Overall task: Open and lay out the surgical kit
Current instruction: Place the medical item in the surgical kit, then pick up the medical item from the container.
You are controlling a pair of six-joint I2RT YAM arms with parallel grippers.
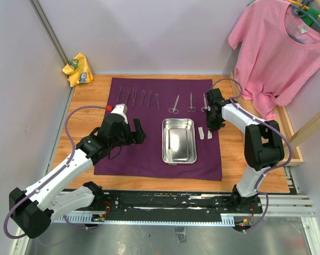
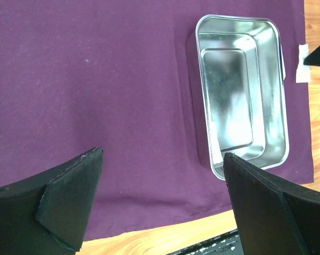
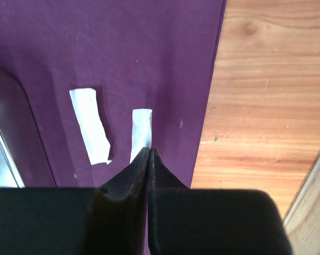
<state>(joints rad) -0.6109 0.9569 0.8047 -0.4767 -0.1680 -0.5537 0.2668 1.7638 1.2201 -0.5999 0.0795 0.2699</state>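
- The dark purple cloth wrap (image 1: 149, 154) is spread flat on the wooden worktop (image 1: 91, 106), and the kit is laid out on it.
- The steel tray (image 1: 178, 139) is placed near the middle of the cloth.
- A row of slim forceps (image 1: 134, 97) is set along the far edge, with scissors (image 1: 174, 104) and another ring-handled instrument (image 1: 192, 102) to their right; one more is partly hidden by the right arm (image 1: 240, 119).
- Two white gauze pieces (image 3: 90, 125) are laid just right of the tray, apart from each other.
- The left jaws are held wide apart above bare cloth left of the tray, and nothing is gripped.
- The right jaws are pressed fully together over the right gauze piece; contact cannot be told.
- A pink T-shirt (image 1: 279, 48) is hung at the far right, and a yellow rag (image 1: 77, 69) is seen in the far left corner.
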